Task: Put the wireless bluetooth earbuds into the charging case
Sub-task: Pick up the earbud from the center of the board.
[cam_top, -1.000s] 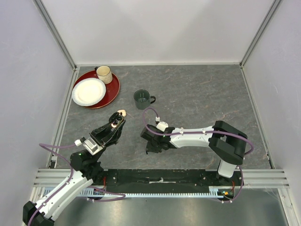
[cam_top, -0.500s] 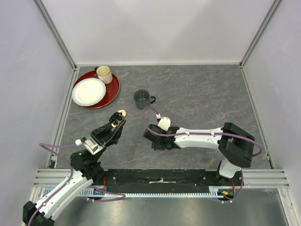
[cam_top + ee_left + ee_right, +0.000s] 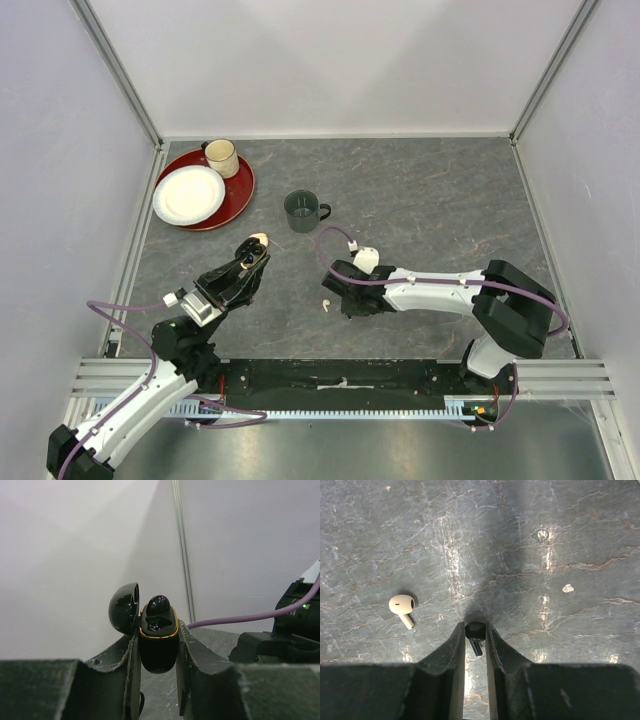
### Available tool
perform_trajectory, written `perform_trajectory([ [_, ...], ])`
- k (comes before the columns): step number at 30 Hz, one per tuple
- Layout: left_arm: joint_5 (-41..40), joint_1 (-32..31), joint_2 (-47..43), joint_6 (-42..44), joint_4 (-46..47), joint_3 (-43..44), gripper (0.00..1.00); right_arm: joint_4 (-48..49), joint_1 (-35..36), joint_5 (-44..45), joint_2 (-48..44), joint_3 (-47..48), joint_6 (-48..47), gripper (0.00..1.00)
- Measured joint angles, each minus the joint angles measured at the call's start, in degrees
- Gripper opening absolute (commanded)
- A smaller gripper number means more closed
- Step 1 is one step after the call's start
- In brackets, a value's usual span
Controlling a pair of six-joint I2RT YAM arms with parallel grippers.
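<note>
My left gripper (image 3: 157, 645) is shut on an open black charging case (image 3: 158, 645) with a gold rim. One black earbud (image 3: 157, 604) sits in it, and the lid (image 3: 124, 607) hangs open to the left. In the top view the case (image 3: 250, 256) is held above the table, left of centre. My right gripper (image 3: 475, 632) is shut on a black earbud (image 3: 475, 635), low over the table. A white earbud (image 3: 402, 607) lies on the table to its left, and it also shows in the top view (image 3: 326, 303) beside the right gripper (image 3: 343, 297).
A green mug (image 3: 301, 210) stands behind the grippers. A red tray (image 3: 240, 195) at the back left holds a white plate (image 3: 188, 194) and a cream cup (image 3: 221, 157). A small white fleck (image 3: 567, 587) lies on the grey table.
My right arm has drawn to the right with its gripper, uncovering the white earbud on the table. My left arm has barely moved.
</note>
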Motion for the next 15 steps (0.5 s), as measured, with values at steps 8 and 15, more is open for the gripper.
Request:
perform_trajectory([
  [8,0.17,0.00,0.11,0.00,-0.02,0.00,0.02,0.50,-0.90,-0.61,0.09,0.00,-1.53,0.32],
  [15,0.20,0.00,0.11,0.02,-0.04,0.00,0.02,0.98,-0.90,-1.27,0.76,0.02,-2.36,0.35],
])
